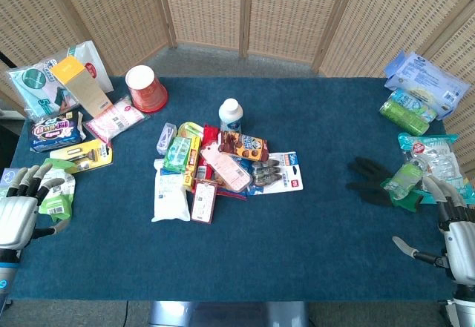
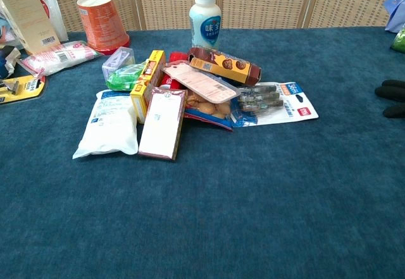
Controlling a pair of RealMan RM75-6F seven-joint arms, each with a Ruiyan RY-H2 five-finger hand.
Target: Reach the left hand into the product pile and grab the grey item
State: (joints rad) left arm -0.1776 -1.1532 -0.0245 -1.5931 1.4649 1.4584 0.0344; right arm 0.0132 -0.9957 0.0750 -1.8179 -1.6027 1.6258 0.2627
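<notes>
The product pile (image 1: 215, 167) lies mid-table on the blue cloth. At its right side a blister card holds a row of grey pieces (image 1: 269, 172) (image 2: 258, 97), lying flat and partly under a brown snack pack (image 1: 243, 146). A small greyish clear box (image 1: 165, 137) (image 2: 118, 60) sits at the pile's far left. My left hand (image 1: 20, 207) rests at the table's left edge, well away from the pile, fingers apart and holding nothing. My right hand (image 1: 454, 227) is at the right edge, fingers spread, also holding nothing. Neither hand shows in the chest view.
A white pouch (image 1: 170, 193) and a flat box (image 1: 203, 202) form the pile's near side; a white bottle (image 1: 231, 115) stands behind it. A green packet (image 1: 56, 197) lies by my left hand. A razor pack (image 1: 83, 156), a red cup (image 1: 145, 88) and black gloves (image 1: 371, 181) are around.
</notes>
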